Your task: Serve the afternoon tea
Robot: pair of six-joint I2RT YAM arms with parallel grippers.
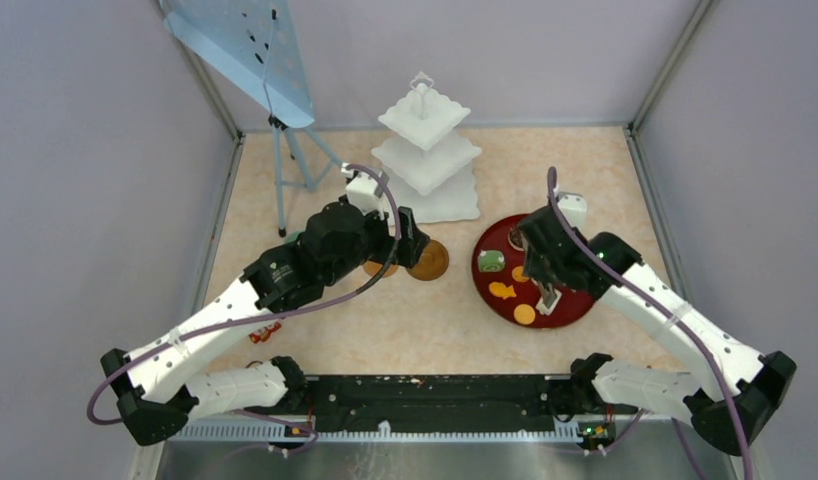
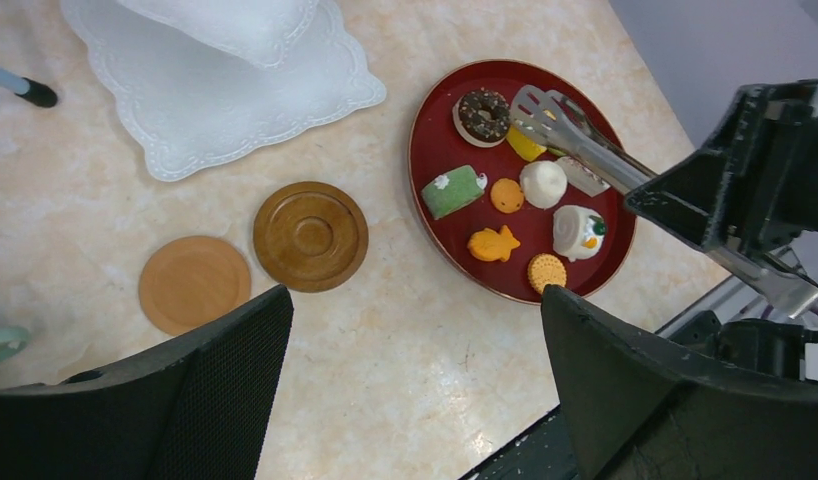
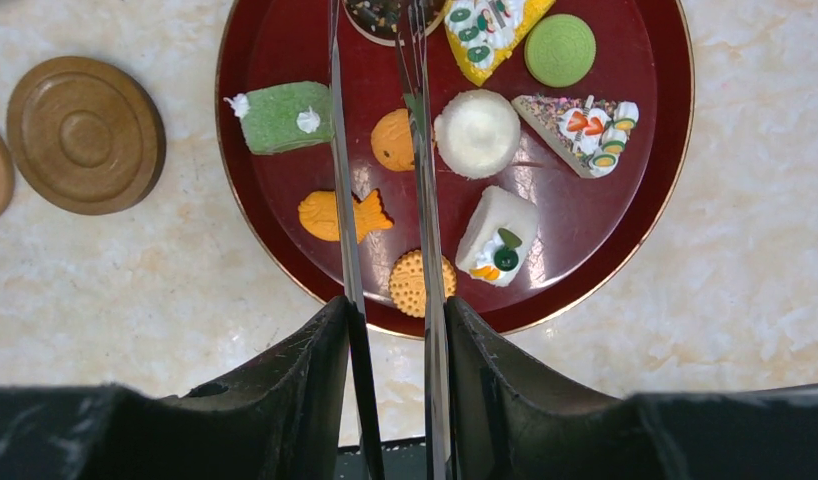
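Note:
A dark-red tray [image 3: 585, 220] holds toy sweets: orange fish [image 3: 330, 216], orange biscuit [image 3: 407, 283], orange disc [image 3: 390, 140], green round [image 3: 560, 48], yellow wedge [image 3: 490, 35], chocolate tart [image 3: 380, 15]. My right gripper [image 3: 395, 305] is shut on long metal tongs [image 3: 426, 250]. The tong arms stand slightly apart and their tips reach the tray's far side, by the tart. My left gripper [image 2: 417, 300] is open and empty above two wooden saucers, left of the tray [image 2: 435, 130]. A teal sliver [image 2: 0, 345] shows at the left edge. The cream mug is out of view.
A white three-tier stand [image 1: 425, 150] is at the back centre. Two wooden saucers [image 2: 310, 236] [image 2: 193, 284] lie in front of the stand, below my left gripper. A blue tripod stand [image 1: 280, 180] is at the back left. Walls close in the table's sides.

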